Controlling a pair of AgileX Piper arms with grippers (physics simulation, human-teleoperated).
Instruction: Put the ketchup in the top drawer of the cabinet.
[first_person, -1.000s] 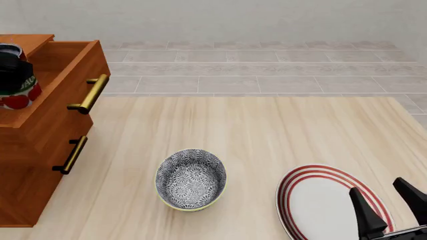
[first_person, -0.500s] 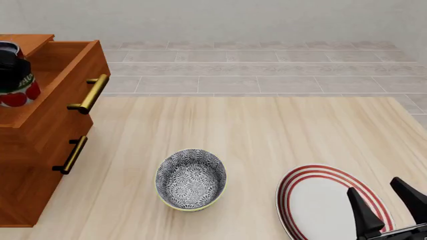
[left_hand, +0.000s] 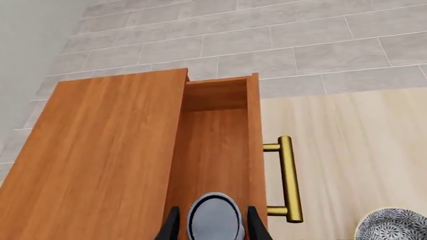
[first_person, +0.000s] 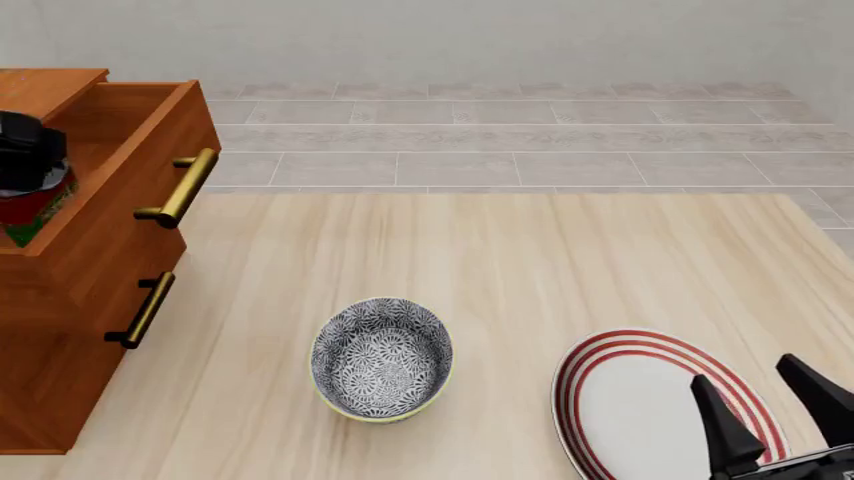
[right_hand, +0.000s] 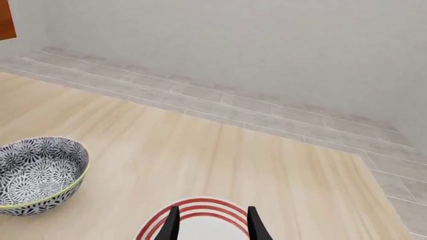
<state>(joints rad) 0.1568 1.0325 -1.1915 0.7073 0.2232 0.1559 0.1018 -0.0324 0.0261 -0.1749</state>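
Note:
The ketchup (first_person: 23, 208) hangs partly sunk inside the open top drawer (first_person: 127, 185) of the cabinet (first_person: 54, 380), so only its red upper part shows above the drawer's side wall. My left gripper (first_person: 24, 158) is shut on it from above. In the left wrist view the ketchup's grey-ringed round top (left_hand: 215, 218) sits between the two fingers over the drawer's floor (left_hand: 213, 150). My right gripper (first_person: 774, 415) stands open at the near right, above the plate (first_person: 627, 400), holding nothing.
A grey patterned bowl (first_person: 382, 358) stands on the table's near middle. The top drawer's brass handle (first_person: 180, 186) juts toward the table; the lower drawer's handle (first_person: 143, 310) is beneath it. The red-ringed plate (right_hand: 200, 212) lies under my right gripper (right_hand: 212, 226).
My left gripper has lowered the ketchup deeper into the top drawer; less of the bottle shows now. The right gripper has barely moved.

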